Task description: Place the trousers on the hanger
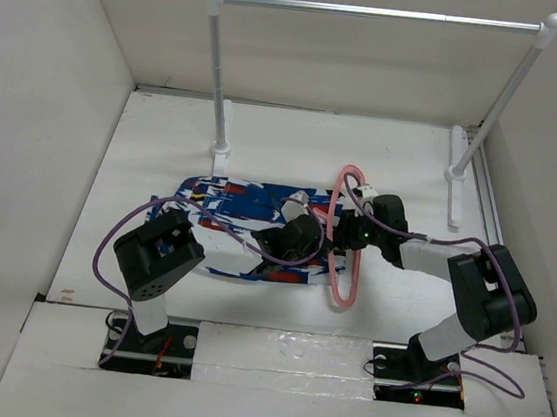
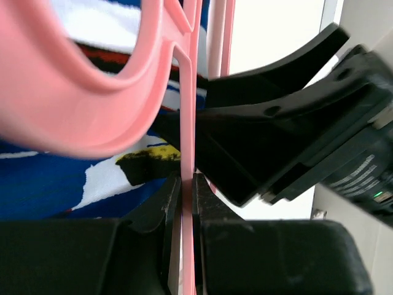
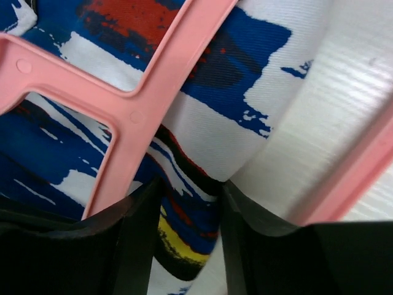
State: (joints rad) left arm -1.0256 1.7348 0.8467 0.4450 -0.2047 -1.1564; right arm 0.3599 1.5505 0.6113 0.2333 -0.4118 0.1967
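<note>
The trousers (image 1: 244, 205) lie flat across the middle of the table, blue with white, red and black print. The pink hanger (image 1: 338, 241) stands on edge at their right end, hook toward the left. My left gripper (image 1: 300, 241) reaches over the trousers, and the left wrist view shows it (image 2: 187, 200) shut on a thin bar of the hanger (image 2: 73, 117), with the trousers (image 2: 55, 184) behind. My right gripper (image 1: 346, 234) meets the hanger from the right. In the right wrist view it (image 3: 190, 212) is closing on a fold of the trousers (image 3: 245, 104) beside the hanger frame (image 3: 135, 104).
A silver rail (image 1: 381, 13) on two white posts (image 1: 218, 81) stands at the back, its feet (image 1: 455, 183) on the table. White walls close in left, right and behind. The right gripper's black body (image 2: 288, 141) sits close beside the left fingers.
</note>
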